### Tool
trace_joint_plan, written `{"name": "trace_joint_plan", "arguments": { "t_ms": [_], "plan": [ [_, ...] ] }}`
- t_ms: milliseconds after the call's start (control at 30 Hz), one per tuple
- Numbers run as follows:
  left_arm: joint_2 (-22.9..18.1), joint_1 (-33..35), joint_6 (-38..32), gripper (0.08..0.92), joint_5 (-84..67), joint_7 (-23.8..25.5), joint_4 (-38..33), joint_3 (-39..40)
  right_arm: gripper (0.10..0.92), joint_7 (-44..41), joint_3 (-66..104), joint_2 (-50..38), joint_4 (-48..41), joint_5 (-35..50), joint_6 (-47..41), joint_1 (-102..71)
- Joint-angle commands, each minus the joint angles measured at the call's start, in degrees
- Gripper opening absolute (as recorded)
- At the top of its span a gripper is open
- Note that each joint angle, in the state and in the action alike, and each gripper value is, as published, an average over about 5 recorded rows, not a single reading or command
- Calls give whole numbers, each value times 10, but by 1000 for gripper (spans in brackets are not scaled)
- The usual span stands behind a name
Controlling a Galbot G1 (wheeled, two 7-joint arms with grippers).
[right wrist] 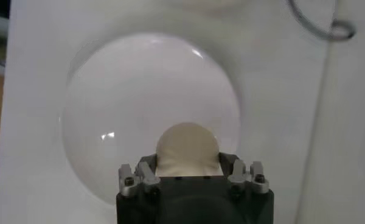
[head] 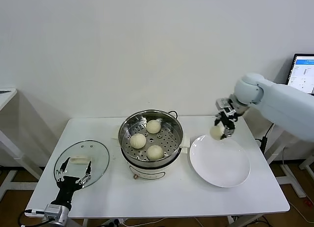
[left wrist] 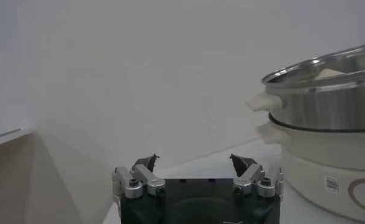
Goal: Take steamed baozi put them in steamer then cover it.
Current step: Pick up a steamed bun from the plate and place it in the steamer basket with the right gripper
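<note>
Three baozi [head: 147,139] seated in steamer [head: 174,125]; fourth bun [head: 216,132] clamped by right gripper [head: 223,125] above plate [head: 221,168] beside steamer. Left gripper [head: 73,176] held wide over cover [head: 100,156]. Soft bun could be squashed or dropped short of steamer.

Steamer [left wrist: 328,115] cut off by the left wrist view's edge; its buns seemingly mostly hidden.

Three steamed baozi sit on the perforated tray inside the steamer [head: 151,138]: one toward the back [head: 154,126], one on the left [head: 138,140], one at the front [head: 155,152], each off-white, smooth and domed, close together but apart. The fourth baozi [head: 217,132] is clamped in the right gripper [head: 222,131], lifted above the far edge of the white plate [head: 221,164]. The steamer, shiny steel on a white base, stands uncovered at the table's middle. The cover [head: 81,163], clear glass with a white handle, lies flat to the steamer's left.
</note>
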Motion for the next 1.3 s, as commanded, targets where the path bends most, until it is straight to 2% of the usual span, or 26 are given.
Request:
{"name": "trace_joint_plan", "arguments": {
  "t_ms": [33, 333, 633, 1300],
  "plan": [
    [1, -1, 0, 823, -3, 2, 1, -2, 679, 23, -122, 79, 67, 157, -85, 146],
    [2, -3, 0, 823, -10, 8, 6, -16, 679, 33, -104, 200, 0, 180, -95, 123],
    [3, -8, 2, 823, -16, 13, 12, -29, 679, 30, -96, 281, -85, 171, -89, 92],
    [6, -13, 4, 823, -18, 14, 20, -36, 679, 27, -60, 262, -111, 116, -87, -15]
  ]
}}
